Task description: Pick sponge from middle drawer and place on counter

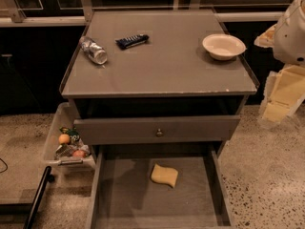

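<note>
The pale yellow sponge (164, 175) lies flat on the floor of the open middle drawer (143, 199), a little right of its centre. The grey counter (162, 70) is the cabinet top above it, with pale chips along its front edge. My arm's white housing (293, 30) shows at the right edge. My gripper (280, 97), cream-coloured, hangs below it to the right of the cabinet, above counter height, well away from the sponge and holding nothing that I can see.
On the counter lie a clear plastic bottle (94, 50) on its side, a dark snack bar (132, 41) and a cream round bowl (223, 46). A closed drawer front with a round knob (159, 132) sits above the open drawer. A white bin of fruit (66, 144) stands at the left, with a black pole (35, 199) beside it.
</note>
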`<state>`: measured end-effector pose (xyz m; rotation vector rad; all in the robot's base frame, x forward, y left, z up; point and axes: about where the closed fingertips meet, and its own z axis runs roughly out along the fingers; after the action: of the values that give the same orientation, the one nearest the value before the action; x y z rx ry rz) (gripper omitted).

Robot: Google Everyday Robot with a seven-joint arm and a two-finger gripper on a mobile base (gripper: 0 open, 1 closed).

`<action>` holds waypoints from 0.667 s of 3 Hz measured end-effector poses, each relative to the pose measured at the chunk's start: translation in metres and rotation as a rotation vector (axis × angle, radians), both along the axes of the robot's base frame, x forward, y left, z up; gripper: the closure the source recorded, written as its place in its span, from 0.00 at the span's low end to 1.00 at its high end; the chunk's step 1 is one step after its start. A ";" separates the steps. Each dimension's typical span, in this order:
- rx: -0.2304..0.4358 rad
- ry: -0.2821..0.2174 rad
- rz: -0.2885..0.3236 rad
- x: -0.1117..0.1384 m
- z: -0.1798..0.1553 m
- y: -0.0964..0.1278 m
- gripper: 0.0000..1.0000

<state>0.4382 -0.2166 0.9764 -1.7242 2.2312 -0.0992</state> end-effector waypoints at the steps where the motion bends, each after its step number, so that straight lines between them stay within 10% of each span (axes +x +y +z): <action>1: 0.000 0.000 0.000 0.000 0.000 0.000 0.00; 2: -0.006 0.053 -0.022 0.004 -0.037 0.000 0.00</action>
<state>0.4425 -0.2166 0.9395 -1.7244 2.2905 -0.0655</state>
